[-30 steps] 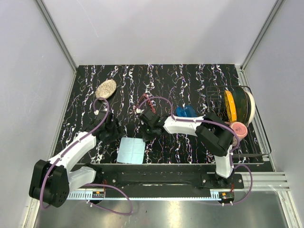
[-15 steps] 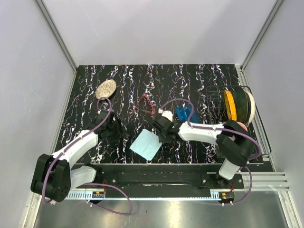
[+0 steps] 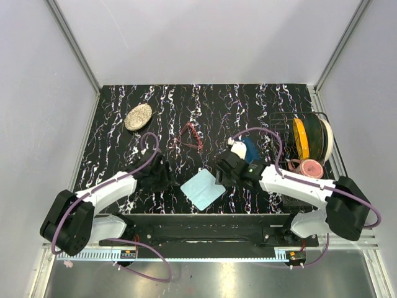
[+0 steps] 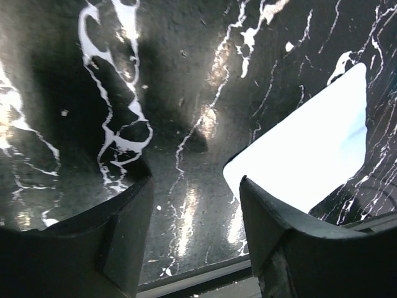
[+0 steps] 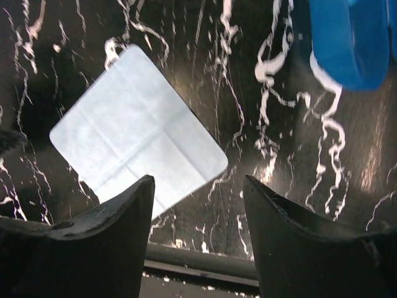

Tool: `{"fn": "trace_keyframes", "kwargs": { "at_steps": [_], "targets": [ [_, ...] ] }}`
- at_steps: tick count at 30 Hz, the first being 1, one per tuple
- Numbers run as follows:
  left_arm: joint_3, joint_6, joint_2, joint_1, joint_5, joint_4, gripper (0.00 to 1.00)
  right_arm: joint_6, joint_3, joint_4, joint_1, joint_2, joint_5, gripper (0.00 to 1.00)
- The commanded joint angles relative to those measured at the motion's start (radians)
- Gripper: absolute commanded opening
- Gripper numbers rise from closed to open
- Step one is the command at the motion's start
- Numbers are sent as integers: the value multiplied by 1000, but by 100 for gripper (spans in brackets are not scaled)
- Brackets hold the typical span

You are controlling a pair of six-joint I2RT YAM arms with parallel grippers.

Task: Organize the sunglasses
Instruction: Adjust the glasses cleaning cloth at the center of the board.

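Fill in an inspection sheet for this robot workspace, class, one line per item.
Surface: black marbled table, no spills seen.
Job's things: sunglasses lie mid-table, untouched; blue case to their right; cloth flat between the grippers.
Clutter: speckled oval object far left; rack with plates and pink bowl, right.
Grippers: left gripper open, empty; right gripper open, empty.
Cables: left cable and right cable, purple, loop above the table.
Surroundings: plain grey walls; nothing else seen.

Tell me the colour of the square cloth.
The cloth is light blue, clearest in the right wrist view.
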Motion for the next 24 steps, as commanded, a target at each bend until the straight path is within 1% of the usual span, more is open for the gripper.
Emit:
{"fn": "trace_keyframes", "kwargs": {
  "at_steps": [1,2,3,4,8,12,15,20,24],
  "targets": [
    [-4,-90,15,-50,-30,83,61,-183,122,63,-68,75,-6,65],
    [-2,-101,22,-70,-36,90,59,-244,135,84,-84,96,-29,64],
    [1,-122,25,-79,-53,91,58,-272,147,102,-99,135,-85,63],
    [7,-133,31,-88,-61,93,56,-292,167,137,-120,152,-103,62],
    [15,-177,62,-123,-82,91,49,-367,210,185,-134,221,-146,60],
    [10,-202,91,-147,-79,100,45,-379,225,208,-140,282,-202,58],
    [-5,-204,117,-154,-61,142,44,-378,222,235,-142,308,-230,57],
    [-14,-205,165,-154,-41,183,39,-379,221,243,-150,316,-245,56],
    [-16,-204,167,-156,-47,180,34,-384,219,243,-154,308,-247,56]
  ]
}}
